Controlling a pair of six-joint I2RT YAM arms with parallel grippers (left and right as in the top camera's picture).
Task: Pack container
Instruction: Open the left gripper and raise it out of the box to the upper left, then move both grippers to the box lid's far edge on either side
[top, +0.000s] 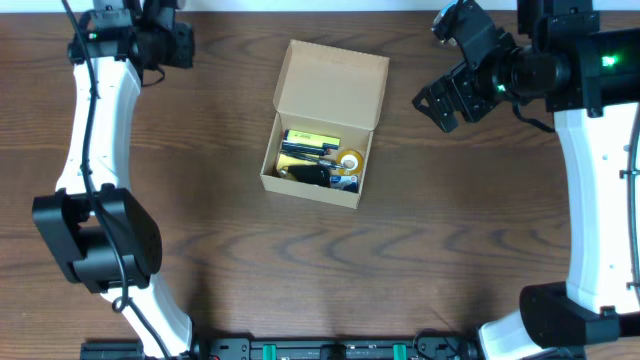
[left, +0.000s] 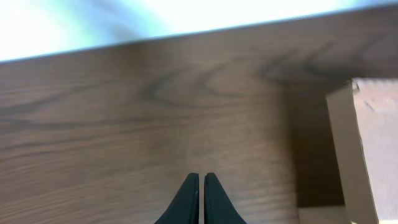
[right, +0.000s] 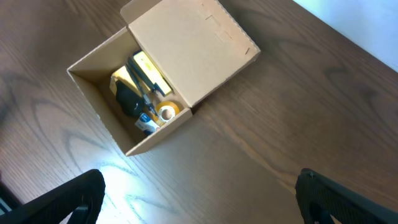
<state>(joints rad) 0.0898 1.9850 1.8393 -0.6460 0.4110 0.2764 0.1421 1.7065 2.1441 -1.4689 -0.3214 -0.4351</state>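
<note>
The container (top: 310, 190) sits on the brown table (top: 220, 240), in the upper middle of the overhead view. Its lid (top: 335, 85) is flipped up and back, so the box is open.

There are things inside it: a yellow thing (top: 312, 137), a black thing (top: 305, 176) and a small roll of tape (top: 351, 160). They cover much of the floor of the box. I see no other small things lying outside the box. So I think the filling is done, or nearly done. What is left, I think, is to fold the lid down and shut the box.

The left gripper (left: 200, 196) has its two fingers pressed together and holds nothing. It hangs over bare wood, with a corner of the box at the right edge of its view. The right gripper (right: 199, 186) is spread wide and holds nothing. In the overhead view it is in the upper right, near the box but not touching it.

Some things are hard to see. The things in the box lie on top of each other, so I cannot tell what each one is. The left wrist view is blurry and shows only a bit of the box. The right fingers are cut off at the bottom of their view.
</note>
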